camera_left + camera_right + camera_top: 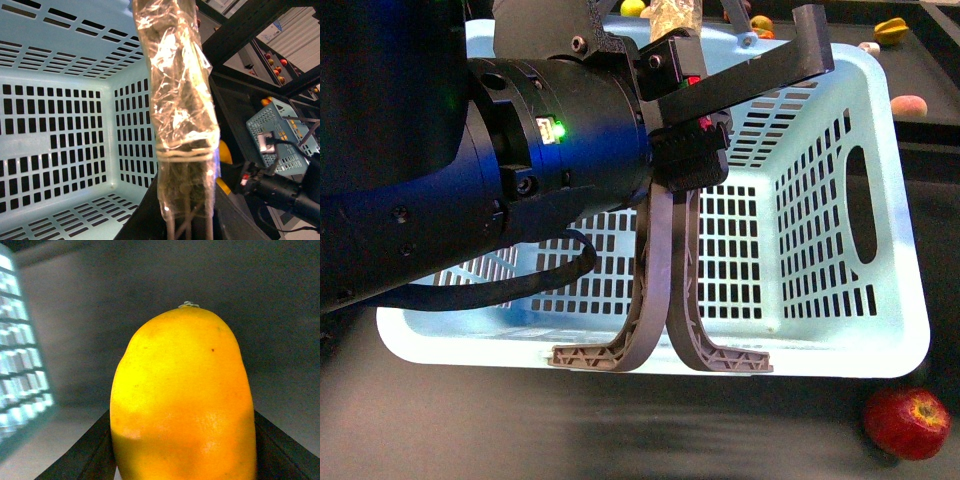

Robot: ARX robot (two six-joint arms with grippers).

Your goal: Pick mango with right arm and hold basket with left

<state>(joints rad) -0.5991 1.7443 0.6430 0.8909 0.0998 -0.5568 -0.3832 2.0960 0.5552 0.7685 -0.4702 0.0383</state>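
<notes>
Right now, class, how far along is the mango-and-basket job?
Done: the right pincer is shut on the mango. In hand: the left pincer is shut on the basket's wrapped handle. Left: taking the mango to the basket and letting it go.

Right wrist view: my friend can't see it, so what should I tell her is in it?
A big yellow-orange mango fills the middle of the picture, with dark jaws against it on both sides. Behind it everything is blurry grey, and a bit of a light blue basket with holes shows at one edge.
</notes>
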